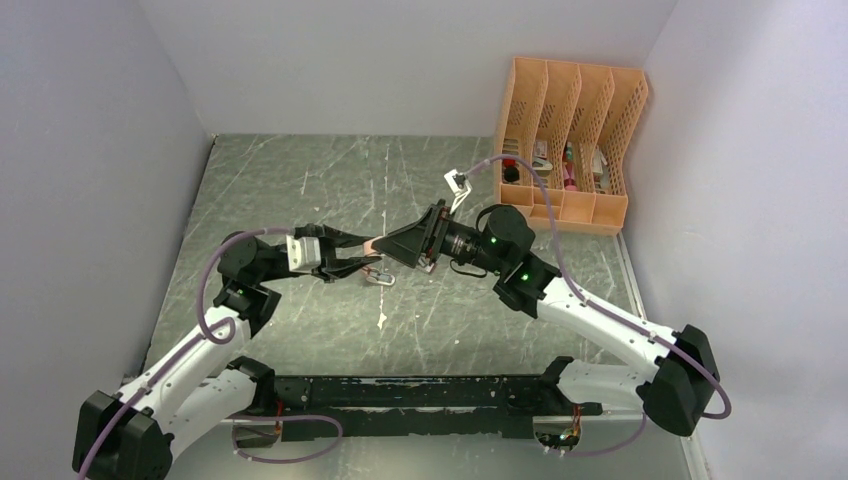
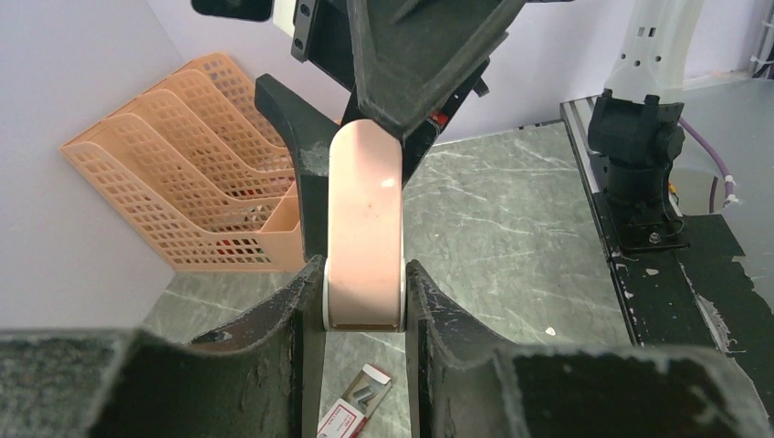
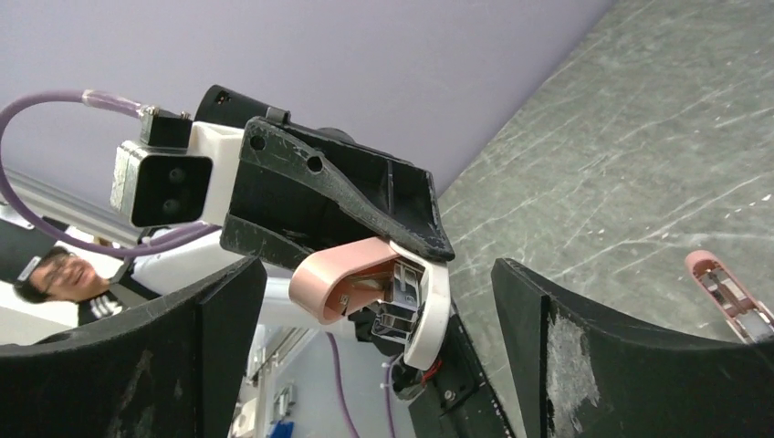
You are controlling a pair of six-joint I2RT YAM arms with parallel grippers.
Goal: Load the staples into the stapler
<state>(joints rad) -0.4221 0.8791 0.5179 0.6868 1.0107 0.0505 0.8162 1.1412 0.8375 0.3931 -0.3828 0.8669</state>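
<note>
One pink stapler (image 2: 365, 228) (hinged open, perhaps loaded), pinched by left tool (image 2: 363, 283), right tool (image 3: 376, 269) wide, empty.

My L gripper (image 1: 352, 258) & R gripper (image 1: 398, 247) meet at pink stapler (image 1: 373, 245), mid-worktop (image 1: 300, 180), left of orange file rack (image 1: 565, 140).

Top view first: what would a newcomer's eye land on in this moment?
A pink stapler clamped in the left fingers above the table, the right fingers spread wide around its far end. An orange file rack stands in the far right corner, and a small red-and-white staple box lies on the table below the stapler.
</note>
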